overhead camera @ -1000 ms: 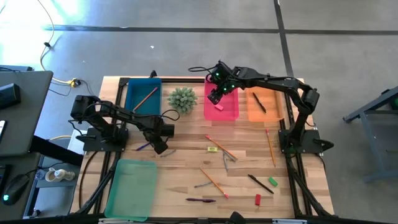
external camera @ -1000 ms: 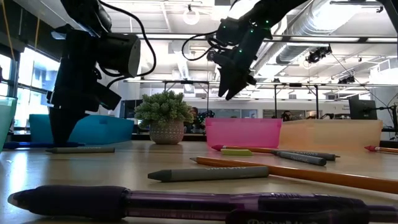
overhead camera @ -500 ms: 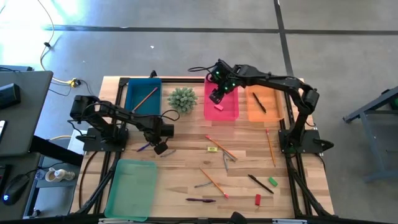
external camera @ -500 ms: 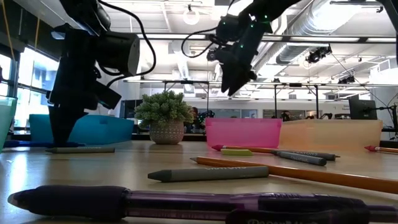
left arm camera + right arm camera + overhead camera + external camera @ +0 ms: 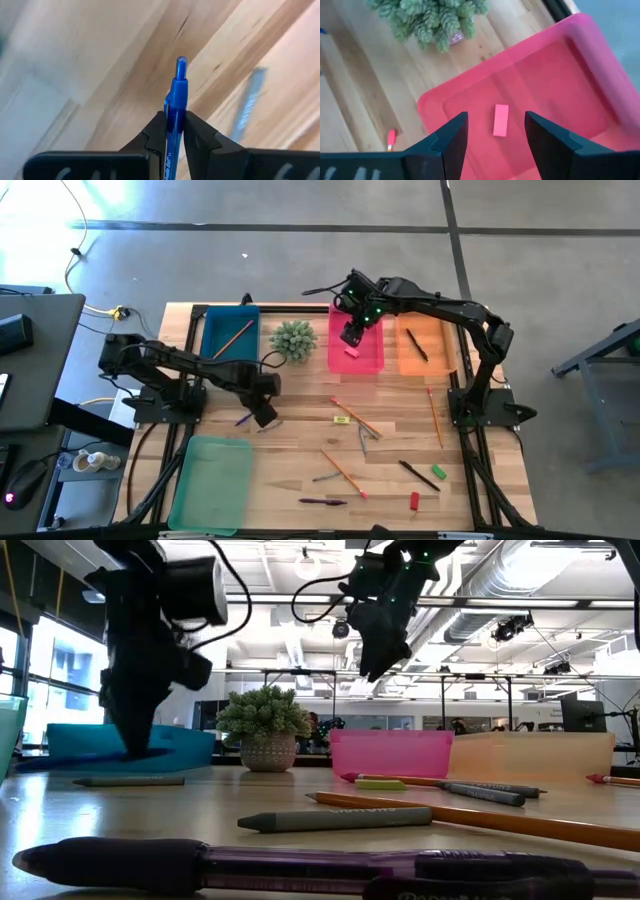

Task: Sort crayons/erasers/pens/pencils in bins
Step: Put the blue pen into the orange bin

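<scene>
Left wrist view: your left gripper (image 5: 175, 131) now has the blue pen (image 5: 174, 107) clamped.
A second ago those jaws were still closing low at the table (image 5: 300, 440); now the pen rides up between them, near the blue bin (image 5: 228, 333). Carry it right to the orange bin (image 5: 424, 350), where a pen lies. Farther off, your right gripper (image 5: 352, 333) hovers, jaws apart, over the pink bin (image 5: 560, 80) and its pink eraser (image 5: 500, 120).

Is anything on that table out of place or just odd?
One thing: the little potted plant between the blue bin and the pink bin. It is no kind of stationery and belongs in no bin. The pens, pencils and erasers scattered across the table are simply unsorted.
</scene>
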Motion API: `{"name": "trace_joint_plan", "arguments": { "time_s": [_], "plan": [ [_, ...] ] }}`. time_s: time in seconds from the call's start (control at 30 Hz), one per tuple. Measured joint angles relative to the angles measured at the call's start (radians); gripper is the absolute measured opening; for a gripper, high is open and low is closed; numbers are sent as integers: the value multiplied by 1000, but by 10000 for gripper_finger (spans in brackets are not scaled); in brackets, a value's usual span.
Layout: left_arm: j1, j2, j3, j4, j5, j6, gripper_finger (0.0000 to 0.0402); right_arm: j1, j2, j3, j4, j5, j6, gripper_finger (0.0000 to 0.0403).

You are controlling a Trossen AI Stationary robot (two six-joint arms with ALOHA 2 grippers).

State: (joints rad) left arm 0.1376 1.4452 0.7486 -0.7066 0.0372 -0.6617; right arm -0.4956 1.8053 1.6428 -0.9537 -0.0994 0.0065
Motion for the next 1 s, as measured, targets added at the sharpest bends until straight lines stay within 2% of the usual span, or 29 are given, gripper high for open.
{"name": "trace_joint_plan", "arguments": {
  "time_s": [0.2, 0.43, 0.73, 1.0],
  "plan": [
    [15, -79, 0, 78, 5, -8, 34, 23, 0, 0, -8, -49, -17, 188],
    [101, -163, 2, 206, 3, -3, 34, 77, 0, 0, -6, -135, -52, 188],
    [205, -225, 3, 434, 37, 30, 34, 137, 0, 0, 1, -145, -51, 188],
    [238, -225, 3, 645, 81, 101, 34, 176, 0, 0, 58, -149, -10, 188]
  ]
}}
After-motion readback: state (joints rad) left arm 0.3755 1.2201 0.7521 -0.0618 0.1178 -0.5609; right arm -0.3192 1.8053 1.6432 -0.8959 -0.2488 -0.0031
